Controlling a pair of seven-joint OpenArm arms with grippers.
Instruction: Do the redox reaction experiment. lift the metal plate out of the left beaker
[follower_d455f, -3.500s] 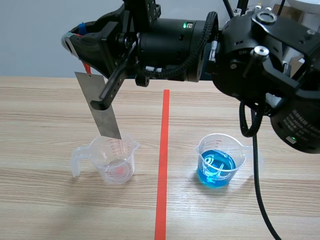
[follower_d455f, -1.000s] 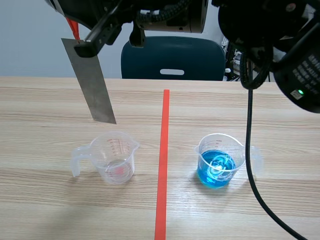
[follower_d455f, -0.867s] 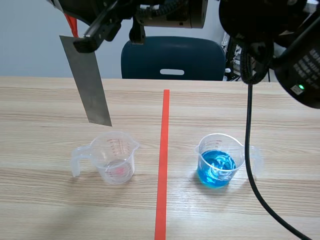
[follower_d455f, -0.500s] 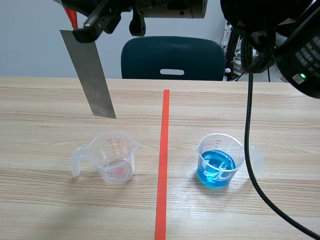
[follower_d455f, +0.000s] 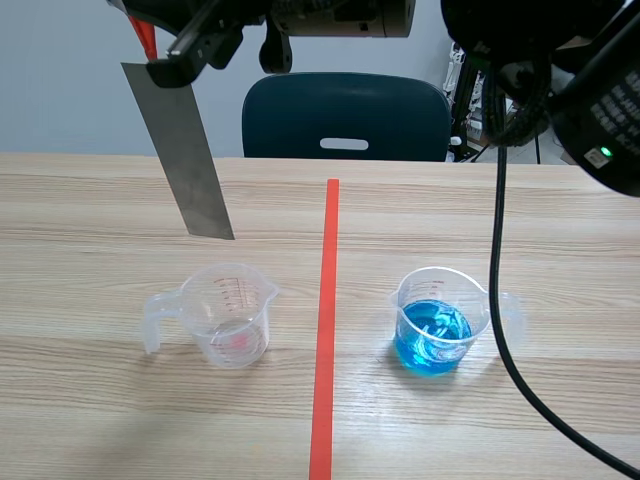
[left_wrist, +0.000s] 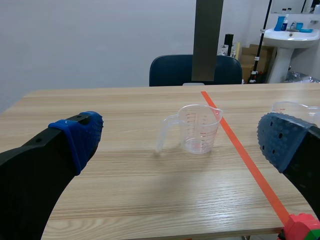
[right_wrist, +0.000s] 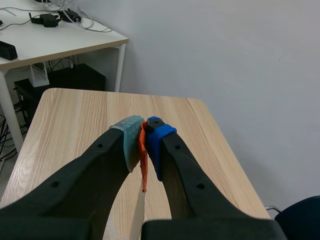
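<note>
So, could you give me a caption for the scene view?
Right gripper holds the metal plate in the air, clear of the left beaker; the other beaker holds blue liquid.

We see the metal plate (follower_d455f: 182, 155) hanging above the clear beaker (follower_d455f: 230, 315).
The right gripper (follower_d455f: 165, 68), on the arm crossing the top, clamps the plate's upper end; the plate tilts, its lower edge well clear of the beaker's rim. Beyond the red tape line (follower_d455f: 325, 330) stands a beaker of blue liquid (follower_d455f: 435, 322).
</note>
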